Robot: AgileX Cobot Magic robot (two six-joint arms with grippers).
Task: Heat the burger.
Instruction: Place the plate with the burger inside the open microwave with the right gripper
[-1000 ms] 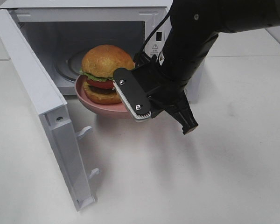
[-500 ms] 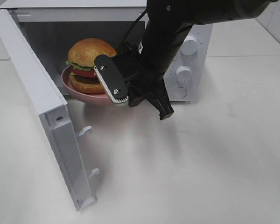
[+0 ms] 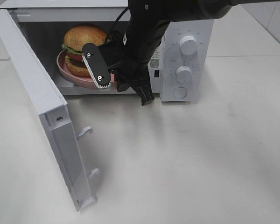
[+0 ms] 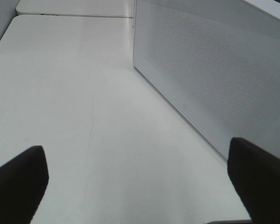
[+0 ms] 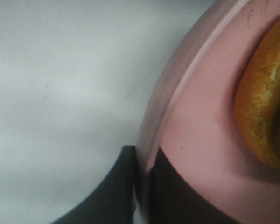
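Exterior high: white table (image 3: 200,163), white microwave (image 3: 186,51), door (image 3: 32,93) swung wide open. Burger (image 3: 84,39) on pink plate (image 3: 65,72), inside the cavity near its front. Right gripper (image 3: 105,83) clamped on the plate's near rim.
Left wrist: left gripper (image 4: 135,154) over bare table beside a perforated white panel (image 4: 214,79), jaws spread wide, holding nothing.
Right wrist: two dark fingers (image 5: 116,186) pinch the plate rim, bun edge nearby, pale surface below.
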